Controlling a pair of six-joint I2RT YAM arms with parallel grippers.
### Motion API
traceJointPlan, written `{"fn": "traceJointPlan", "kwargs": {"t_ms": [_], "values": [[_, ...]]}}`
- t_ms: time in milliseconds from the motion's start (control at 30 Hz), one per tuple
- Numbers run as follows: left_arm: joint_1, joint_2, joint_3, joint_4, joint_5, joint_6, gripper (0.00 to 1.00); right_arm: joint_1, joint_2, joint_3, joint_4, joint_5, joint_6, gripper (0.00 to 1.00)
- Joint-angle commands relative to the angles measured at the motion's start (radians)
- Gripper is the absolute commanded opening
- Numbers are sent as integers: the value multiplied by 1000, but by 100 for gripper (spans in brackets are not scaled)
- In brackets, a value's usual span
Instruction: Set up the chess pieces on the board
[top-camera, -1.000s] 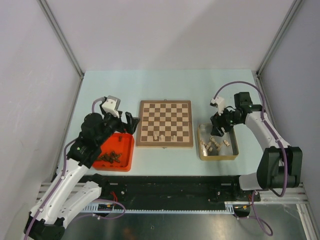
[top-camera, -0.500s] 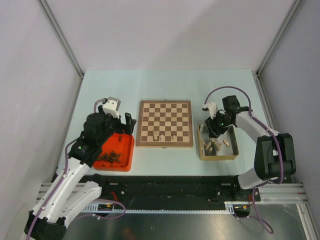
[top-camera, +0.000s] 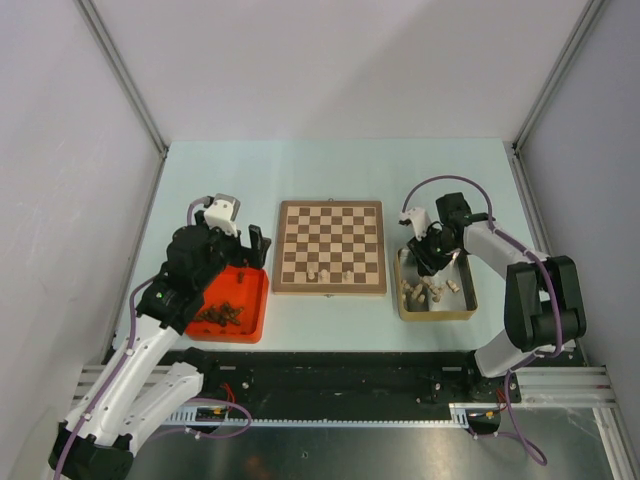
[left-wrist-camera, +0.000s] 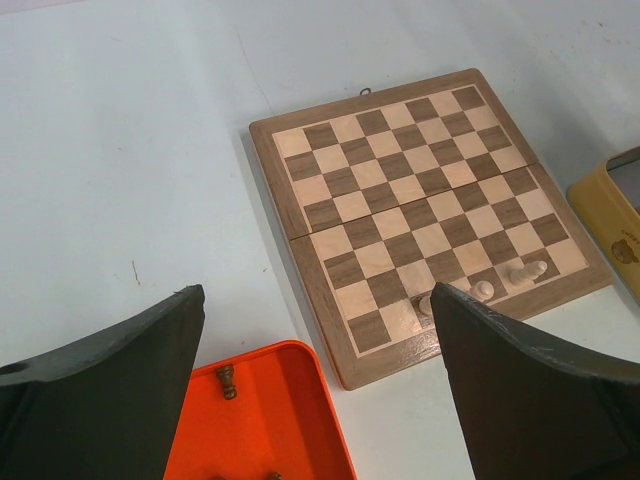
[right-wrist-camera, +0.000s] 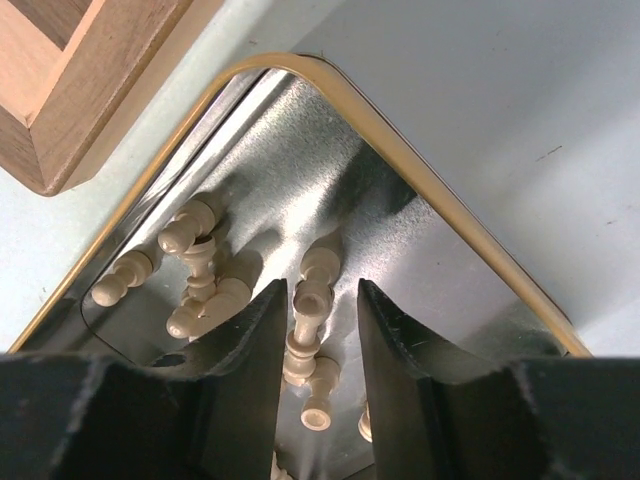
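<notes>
The board (top-camera: 330, 225) lies mid-table with three pale chess pieces (top-camera: 326, 272) on its near row; in the left wrist view they show at the board's (left-wrist-camera: 420, 190) near edge, one being a pawn (left-wrist-camera: 484, 290). My right gripper (top-camera: 428, 262) reaches down into the gold tin (top-camera: 436, 316). Its jaws (right-wrist-camera: 322, 290) are narrowed around one pale piece (right-wrist-camera: 305, 335), which lies against the left finger with a gap on the other side. More pale pieces (right-wrist-camera: 195, 270) lie loose beside it. My left gripper (top-camera: 262, 248) hangs wide open (left-wrist-camera: 318, 300) over the red tray's far corner, holding nothing.
The red tray (top-camera: 252, 300) holds several dark brown pieces; one dark pawn (left-wrist-camera: 228, 380) lies near its far corner. The tin's gold rim (right-wrist-camera: 440, 200) runs just right of the board's corner (right-wrist-camera: 70, 90). Metal frame posts flank the table.
My right arm swung in and down from above the tin's far edge into the tin, and its jaws narrowed around a pale piece. The left arm shifted only slightly.
</notes>
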Motion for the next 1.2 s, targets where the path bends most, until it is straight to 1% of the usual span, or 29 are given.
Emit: {"fn": "traceJointPlan", "kwargs": {"t_ms": [0,200,300,333,433,533,733,933,1033,1167], "values": [[9,-5,-4,10,13,28,100,8,13,4,12,4,7,38],[9,-9,-4,9,16,29,100,12,20,4,6,-13,3,31],[9,-11,-6,9,13,28,100,16,20,7,0,-14,0,23],[9,-9,-4,9,11,28,100,18,18,8,-6,-14,-3,17],[9,-11,-6,9,14,28,100,16,-2,16,-29,-14,-17,11],[9,-12,-4,9,14,26,100,-4,-40,24,-61,-13,-39,8],[9,-14,-6,8,16,26,100,-73,-140,47,-129,-62,-74,7],[9,-12,-4,7,19,26,100,-76,-210,90,-213,-48,-123,6],[9,-17,-4,8,14,26,100,-56,-229,122,-238,-72,-135,7],[9,-16,-6,7,8,25,100,42,-232,157,-247,-83,-134,7]]}}
